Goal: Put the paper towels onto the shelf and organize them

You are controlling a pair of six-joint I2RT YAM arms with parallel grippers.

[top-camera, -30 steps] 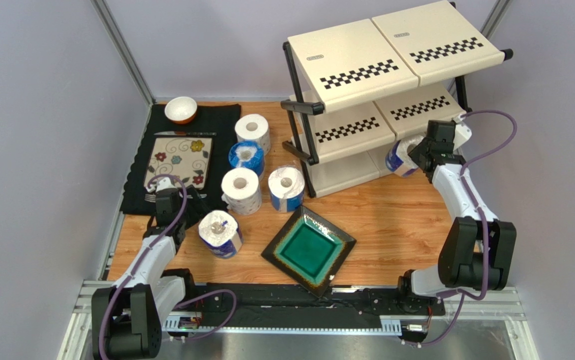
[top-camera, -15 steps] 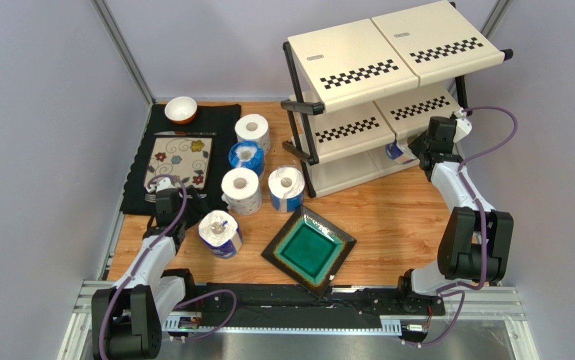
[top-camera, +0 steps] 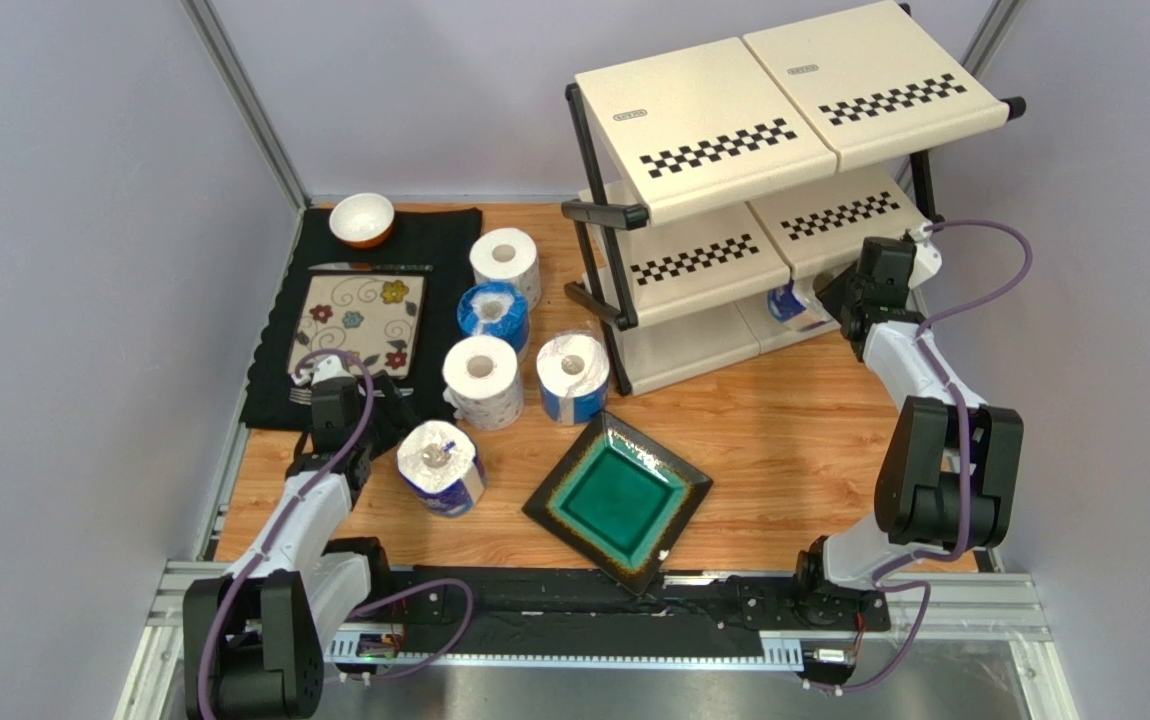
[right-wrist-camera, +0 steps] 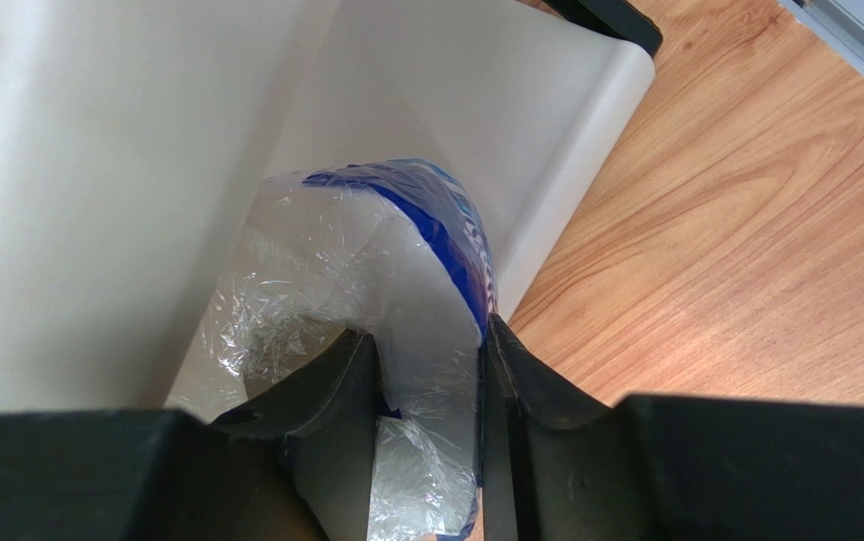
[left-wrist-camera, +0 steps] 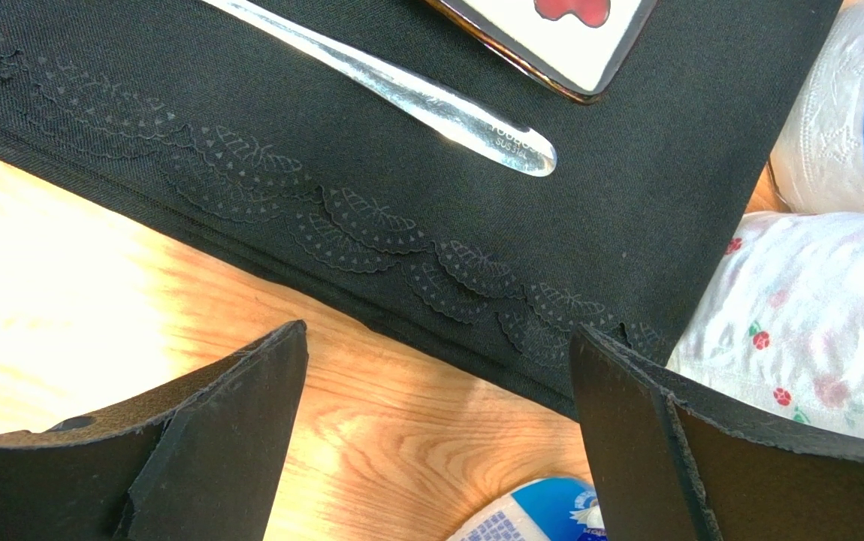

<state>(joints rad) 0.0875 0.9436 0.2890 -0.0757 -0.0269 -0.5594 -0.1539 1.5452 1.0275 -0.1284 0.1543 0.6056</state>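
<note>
The shelf (top-camera: 716, 113) stands at the back right. My right gripper (top-camera: 834, 297) is shut on a blue-and-white wrapped paper towel roll (top-camera: 789, 305) and holds it under the middle tier, on the lowest cream panel (right-wrist-camera: 87, 169). In the right wrist view the roll (right-wrist-camera: 358, 259) is pinched by its wall, one finger (right-wrist-camera: 329, 395) inside the core. Several more rolls stand on the table: two plain (top-camera: 506, 263) (top-camera: 482, 380), three blue-wrapped (top-camera: 493, 314) (top-camera: 572, 375) (top-camera: 440, 467). My left gripper (left-wrist-camera: 437, 440) is open and empty over the table by the placemat edge, left of the nearest roll (left-wrist-camera: 820, 327).
A black floral placemat (top-camera: 275, 393) with a patterned plate (top-camera: 360, 321), a knife (top-camera: 371, 269) and a small bowl (top-camera: 362, 219) lies at the left. A green square dish (top-camera: 619, 500) sits at the front centre. A fork (left-wrist-camera: 403, 85) lies on the mat.
My right gripper has carried the wrapped roll in under the shelf's middle tier, from just outside its right front. The left arm has not moved.
</note>
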